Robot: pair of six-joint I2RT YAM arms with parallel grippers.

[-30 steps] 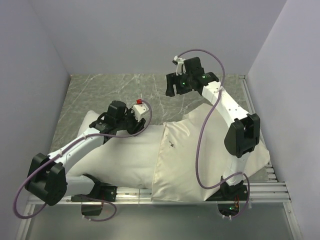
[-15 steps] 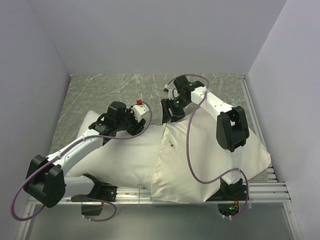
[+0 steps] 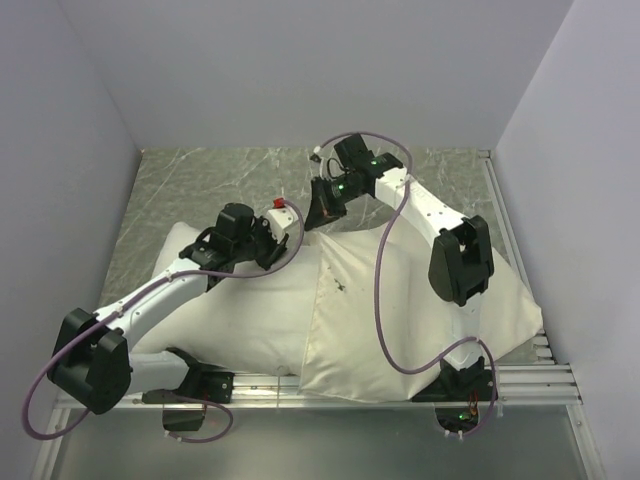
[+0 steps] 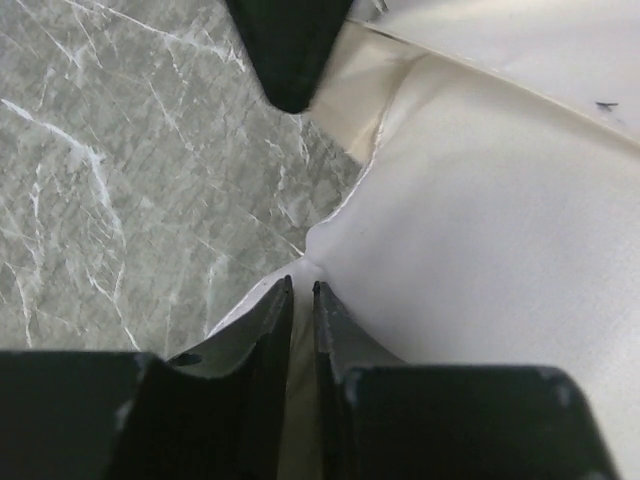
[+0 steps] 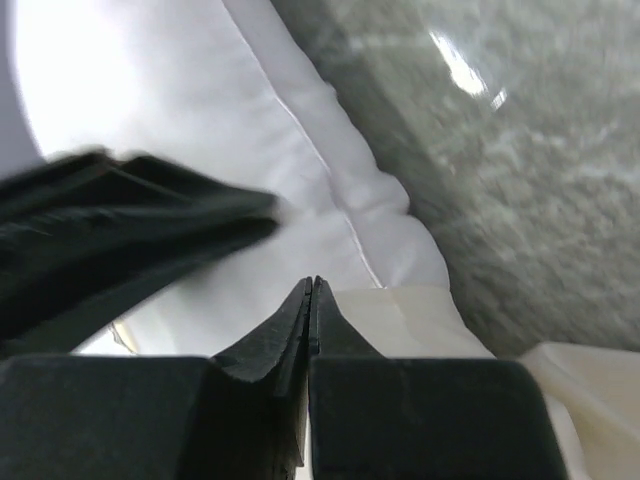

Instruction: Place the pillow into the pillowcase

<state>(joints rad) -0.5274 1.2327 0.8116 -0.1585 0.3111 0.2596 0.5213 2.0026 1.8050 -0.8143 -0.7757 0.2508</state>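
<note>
The white pillow (image 3: 230,310) lies on the left, with its right end under the cream pillowcase (image 3: 420,310). My left gripper (image 3: 283,243) sits at the pillow's far edge. In the left wrist view its jaws (image 4: 302,288) are nearly together, pinching a fold of the pillow (image 4: 480,220) beside the pillowcase's hem (image 4: 350,90). My right gripper (image 3: 322,222) is at the pillowcase's far left corner. In the right wrist view it (image 5: 312,282) is shut, with the pillowcase edge (image 5: 420,320) at its tip and the pillow (image 5: 200,110) beyond.
The grey marbled tabletop (image 3: 200,180) is bare behind the bedding. Pale walls close in on the left, back and right. A metal rail (image 3: 520,375) runs along the near edge, and the pillowcase's near left corner hangs over it. The two grippers are close together.
The right gripper came down and left from the back of the table to the pillowcase's far left corner and shut. The left jaws narrowed onto the pillow.
</note>
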